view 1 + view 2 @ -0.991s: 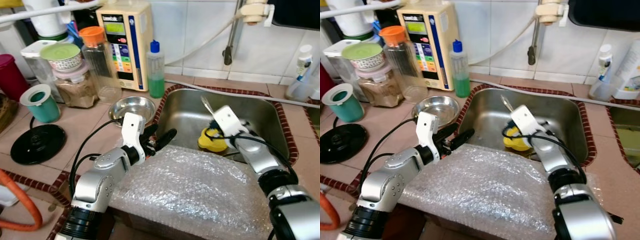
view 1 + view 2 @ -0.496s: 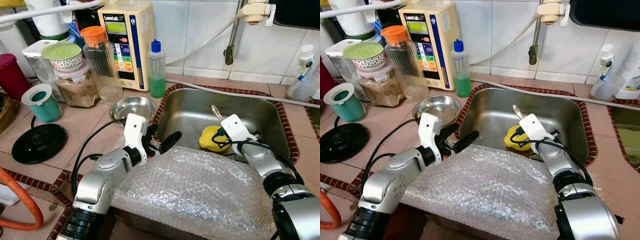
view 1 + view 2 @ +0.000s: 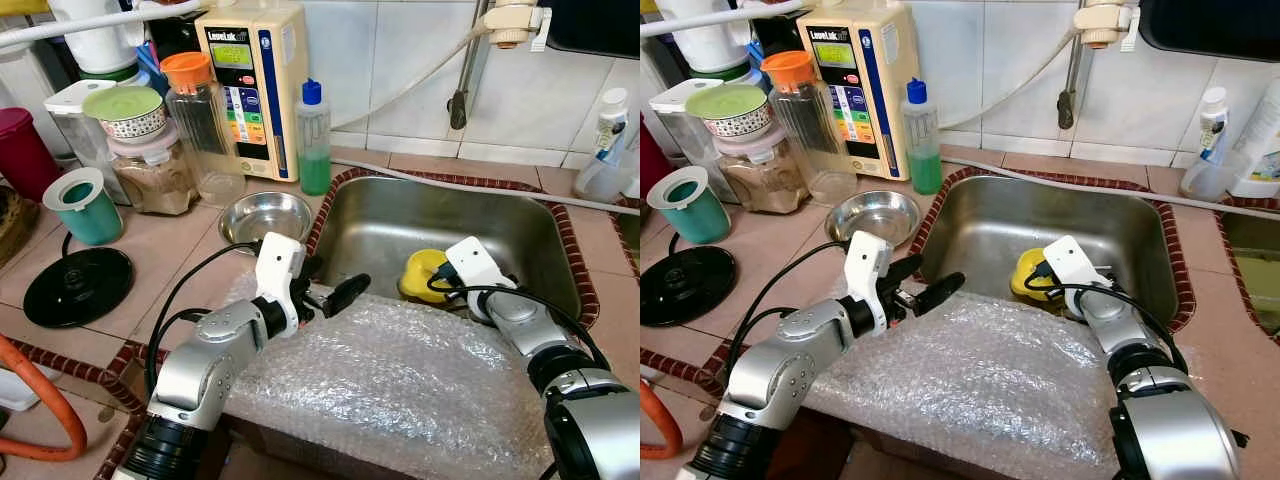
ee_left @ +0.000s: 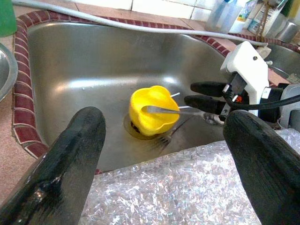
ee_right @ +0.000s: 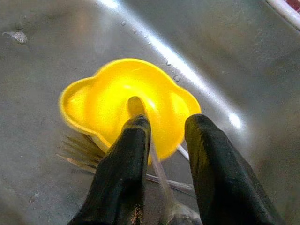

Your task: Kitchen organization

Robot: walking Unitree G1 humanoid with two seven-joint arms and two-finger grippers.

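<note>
Steel spoon [image 4: 173,111], thin, stiff and likely slippery, has just been let go by the open right gripper [image 5: 164,140] over the yellow cup [image 5: 126,101] mid-sink [image 3: 370,215], best held by its handle, while the left gripper [image 3: 335,290] gapes empty above the bubble wrap [image 3: 400,380].

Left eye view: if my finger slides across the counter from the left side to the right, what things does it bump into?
Black round lid → teal cup → jar of brown powder → steel bowl → green soap bottle → yellow cup in the sink → white bottle.
</note>
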